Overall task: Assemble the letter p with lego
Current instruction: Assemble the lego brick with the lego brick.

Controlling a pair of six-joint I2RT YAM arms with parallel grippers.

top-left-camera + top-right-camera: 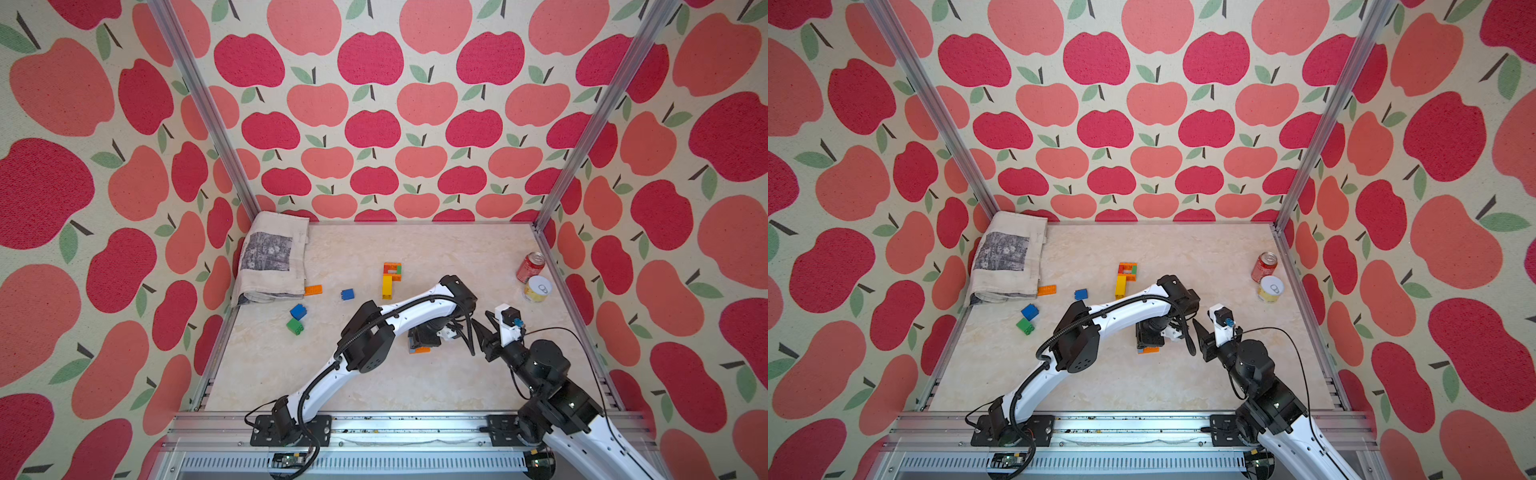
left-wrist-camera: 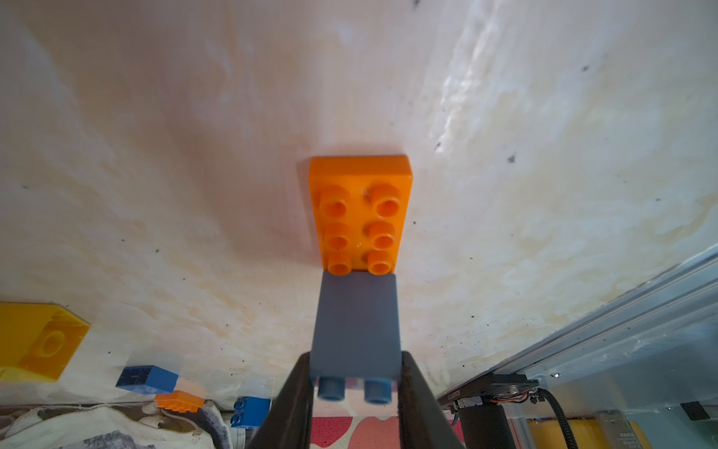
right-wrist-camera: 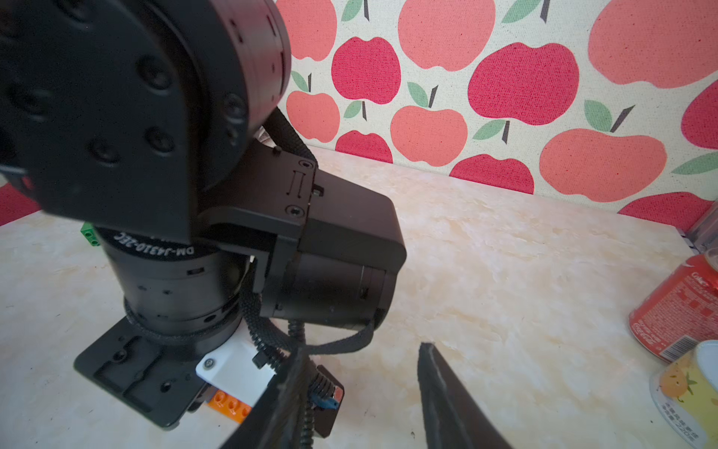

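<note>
Left gripper (image 2: 355,383) was closed narrow on a grey-blue brick (image 2: 355,322), studs up toward the wrist. It held the brick upright on the near end of the orange plate (image 2: 359,202), which lay flat on the table (image 2: 544,175). That grip looked chosen to press the brick squarely onto the plate's last studs. This was likely a sub-part built apart from the half-built letter (image 1: 391,277), which lay beyond the plate toward the back wall.

Right gripper (image 3: 361,350) hung well above the table, close beside the left arm's wrist, with its jaws partway apart and nothing between them.

Whether the brick had seated could not be told, because its own body hid the joint. In both top views the left arm's wrist (image 1: 424,334) covered the fingers and the brick, leaving only a sliver of the orange plate (image 1: 419,350). A yellow brick (image 2: 39,342) was cut off by the left wrist view's edge.
</note>
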